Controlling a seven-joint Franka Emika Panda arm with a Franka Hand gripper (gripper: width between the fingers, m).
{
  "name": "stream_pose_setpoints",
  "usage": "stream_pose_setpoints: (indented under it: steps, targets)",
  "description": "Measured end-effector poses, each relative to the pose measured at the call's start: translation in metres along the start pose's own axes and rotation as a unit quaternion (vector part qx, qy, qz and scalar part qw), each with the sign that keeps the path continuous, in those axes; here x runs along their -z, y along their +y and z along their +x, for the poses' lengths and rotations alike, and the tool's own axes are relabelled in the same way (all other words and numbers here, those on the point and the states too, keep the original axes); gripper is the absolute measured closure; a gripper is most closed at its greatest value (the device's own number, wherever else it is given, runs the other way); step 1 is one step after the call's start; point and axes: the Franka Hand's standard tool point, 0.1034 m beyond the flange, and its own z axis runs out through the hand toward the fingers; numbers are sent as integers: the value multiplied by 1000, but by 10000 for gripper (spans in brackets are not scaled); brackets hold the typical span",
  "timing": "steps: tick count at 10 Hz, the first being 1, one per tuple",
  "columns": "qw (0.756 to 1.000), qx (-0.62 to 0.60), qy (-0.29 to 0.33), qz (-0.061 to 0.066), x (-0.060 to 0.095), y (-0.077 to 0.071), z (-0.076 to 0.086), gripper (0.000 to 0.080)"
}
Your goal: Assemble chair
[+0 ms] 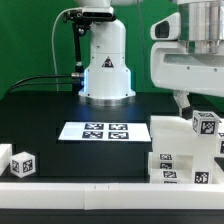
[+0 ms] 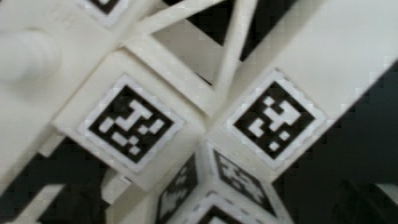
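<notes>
The pincer [image 1: 190,104] hangs at the exterior view's right, low under the bulky white wrist, and only one dark finger shows plainly against the black behind it. From that view alone I cannot make out the gap; going by the rest, the jaws stand spread wide and nothing is caught between them.

Directly under it sits the chair [image 1: 185,150], a blocky white stack of panels carrying several black-and-white tags, standing at the table's near right corner. The finger comes down just behind the upper block, close to the tag on the chair's top right, though whether it touches the plastic I cannot tell. In the wrist view the chair [image 2: 196,130] fills nearly everything: white panels and slanting bars, tilted tags in diamond shapes, all very close to the camera and a little blurred. No fingertip is clear there.

Further out, the marker board [image 1: 93,131] lies flat on the black table [image 1: 40,110], well to the exterior view's left of the chair and apart from it. At the far left near edge a small white tagged cube [image 1: 22,162] rests beside another white piece cut by the frame. Behind stands the robot's white base [image 1: 105,65] before a green backdrop.
</notes>
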Motion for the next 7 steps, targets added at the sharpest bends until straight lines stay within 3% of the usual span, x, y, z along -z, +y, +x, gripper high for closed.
stream_pose_setpoints:
  steps: [1,2,4,5,6,7]
  targets:
    - [994,106,10,-11,0,-3,-3,151]
    - [982,189,15,-7,-1,-6,-6,151]
    - [977,212,20,-5,-3,-5,-4,151]
    - [980,199,20,-5,-3,-5,-4,242]
    - [983,184,20,-4,-2,-4,-2,242]
    - [991,133,23,-3,-2,-3,2,427]
